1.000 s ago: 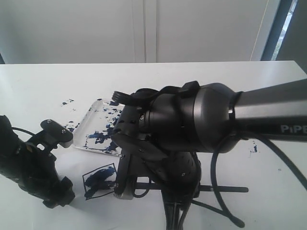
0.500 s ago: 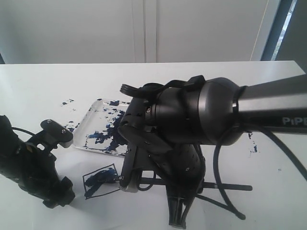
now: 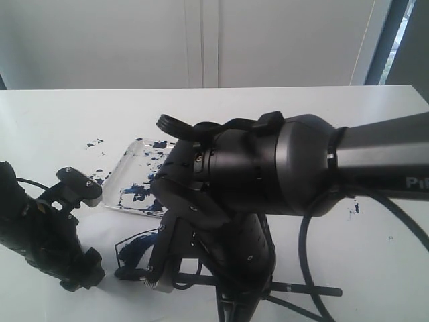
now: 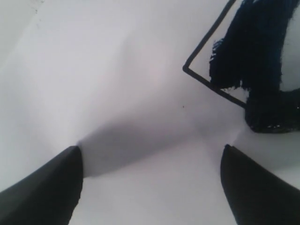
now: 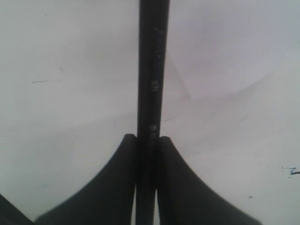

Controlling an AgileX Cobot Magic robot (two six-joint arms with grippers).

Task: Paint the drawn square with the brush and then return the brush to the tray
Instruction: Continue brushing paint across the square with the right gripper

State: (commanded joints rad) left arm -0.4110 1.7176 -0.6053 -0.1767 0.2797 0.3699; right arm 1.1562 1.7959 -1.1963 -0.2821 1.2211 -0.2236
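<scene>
The brush point(image 5: 152, 70) is a thin black rod clamped between the fingers of my right gripper point(image 5: 149, 138). In the exterior view it lies nearly level just above the table, with its handle point(image 3: 305, 290) trailing right from under the right arm and its dark end by the front edge of the drawn square point(image 3: 134, 251). The square is smeared dark blue inside point(image 4: 251, 51) and half hidden by the right gripper point(image 3: 159, 278). Behind it lies the white tray point(image 3: 115, 176), blotched with blue paint. My left gripper point(image 4: 150, 161) is open over bare table just left of the square.
The bulky right arm point(image 3: 268, 174) fills the middle of the exterior view and hides the tray's right part. The left arm point(image 3: 40, 235) rests at the front left. Blue splatters point(image 3: 94, 143) mark the table left of the tray. A black cable point(image 3: 305, 255) loops down at the front.
The right arm has swung left and toward the front, carrying the brush with it and covering more of the square. The left arm has not moved.
</scene>
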